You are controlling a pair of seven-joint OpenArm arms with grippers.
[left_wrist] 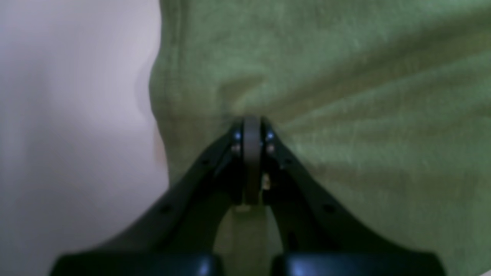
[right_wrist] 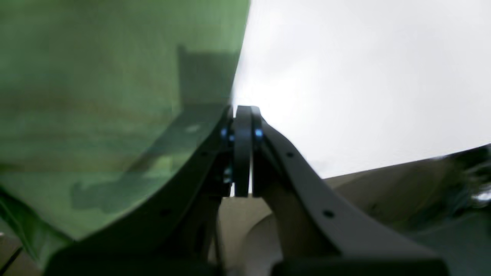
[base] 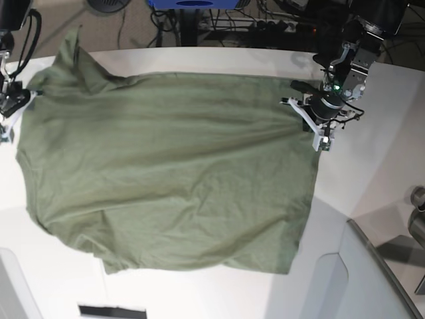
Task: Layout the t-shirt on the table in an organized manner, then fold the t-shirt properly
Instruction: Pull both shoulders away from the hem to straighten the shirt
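An olive-green shirt (base: 166, 173) lies spread across a white counter (base: 372, 166), seen from above. It covers most of the surface, roughly flat but creased, with long wrinkles running from its right-hand edge toward the middle. One sleeve sticks up at the top left corner, and the lower edge is rumpled and partly turned under.

The left end effector (base: 311, 113) sits at the shirt's right-hand edge in the overhead view. Its wrist camera shows the left end effector (left_wrist: 252, 122) clenched on a pinch of green fabric, with creases fanning out from the grip. The right end effector (base: 14, 100) is at the far left edge, by the sleeve. Its wrist camera shows the right end effector (right_wrist: 242, 111) clamped at the very edge of the shirt (right_wrist: 115, 96), cloth hanging loose beside it.

The shirt looks light, soft and limp. It will likely sag and bunch wherever it is unsupported, so hems, shoulder seams or corners seem the best places to hold.
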